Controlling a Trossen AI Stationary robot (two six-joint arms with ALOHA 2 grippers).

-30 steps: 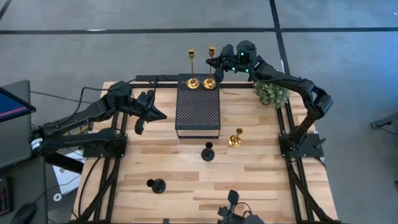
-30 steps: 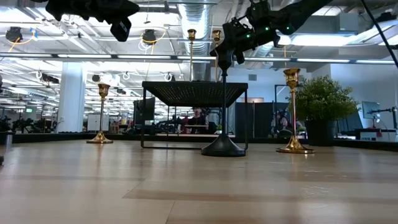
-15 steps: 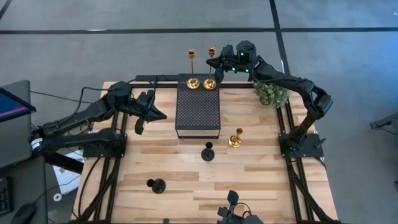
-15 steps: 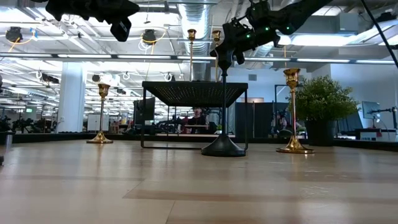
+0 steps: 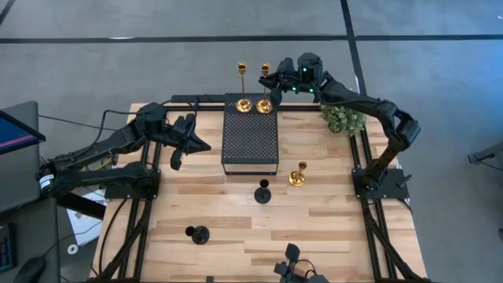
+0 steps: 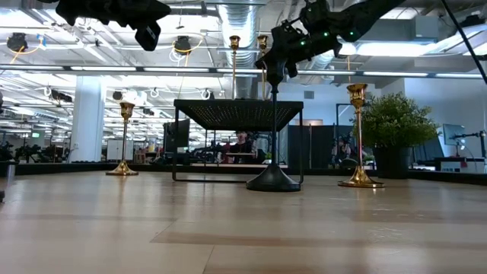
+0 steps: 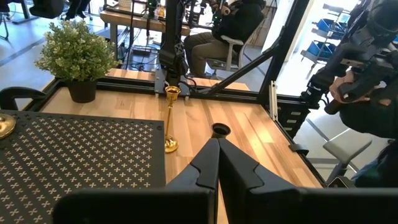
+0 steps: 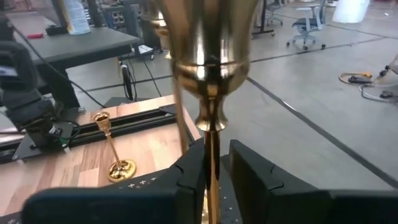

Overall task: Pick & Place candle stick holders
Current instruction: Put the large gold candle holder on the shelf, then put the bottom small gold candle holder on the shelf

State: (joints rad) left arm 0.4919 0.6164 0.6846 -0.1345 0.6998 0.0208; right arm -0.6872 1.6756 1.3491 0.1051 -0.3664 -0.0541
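Two tall gold candle stick holders (image 5: 244, 102) (image 5: 265, 102) stand on their round bases at the far end of the black perforated platform (image 5: 250, 141). My right gripper (image 8: 214, 168) is up at the right one's stem, just under its cup (image 8: 211, 37), open, one finger on each side. A shorter gold holder (image 5: 298, 174) and two black holders (image 5: 262, 192) (image 5: 198, 233) stand on the wooden table. Another gold holder (image 6: 124, 141) stands left of the platform. There my left gripper (image 5: 185, 141) hovers shut, holding nothing. My right gripper comes in level from the table's far right, its fingers across the upper stem (image 8: 211, 149) of the right tall holder. A gap shows between the stem and one finger (image 8: 249, 171). Whether the other finger (image 8: 189, 171) touches it, I cannot tell. The holder stands upright on the platform.
A small bushy green plant (image 5: 343, 119) sits at the table's far right corner, under my right arm. A black frame (image 5: 363, 157) rims the table. Bare wood lies on the near half around the black holders. A seated person (image 7: 230, 25) shows beyond the table.
My right gripper's fingers have parted a little around the tall holder's stem, and the holder's top has shifted slightly. The holder still stands on the platform.
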